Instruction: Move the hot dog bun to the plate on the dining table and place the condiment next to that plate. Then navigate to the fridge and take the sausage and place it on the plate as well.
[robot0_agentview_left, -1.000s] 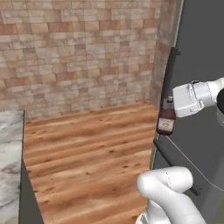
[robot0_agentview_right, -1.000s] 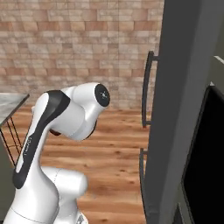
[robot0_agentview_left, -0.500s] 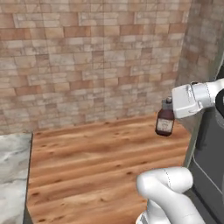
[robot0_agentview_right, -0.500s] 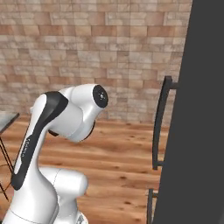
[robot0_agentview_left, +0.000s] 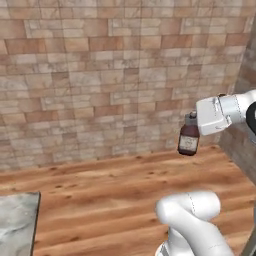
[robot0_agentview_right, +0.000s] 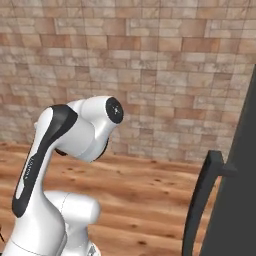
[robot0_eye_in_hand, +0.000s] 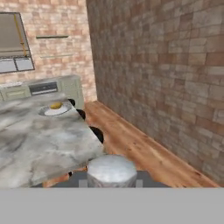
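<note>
A brick wall (robot0_agentview_left: 100, 75) spans the back of the left base view, with a wooden floor (robot0_agentview_left: 100, 200) below it. The dining table (robot0_eye_in_hand: 39, 140), a marble-topped surface, spreads over the left half of the hand view, its corner also showing at about 8 o'clock in the left base view, and black stools (robot0_eye_in_hand: 97, 133) line its right edge. The fridge (robot0_agentview_right: 235, 200), dark with a long handle, stands at 4 o'clock in the right base view. On the far part of the surface, at about 10 o'clock in the hand view, sits the plate (robot0_eye_in_hand: 46, 112) with the hot dog bun (robot0_eye_in_hand: 55, 105) lying on it. The pincer (robot0_agentview_left: 192, 131), at 3 o'clock in the left base view, is clamped on the condiment (robot0_agentview_left: 189, 139), which hangs upright above the floor, well away from the plate.
</note>
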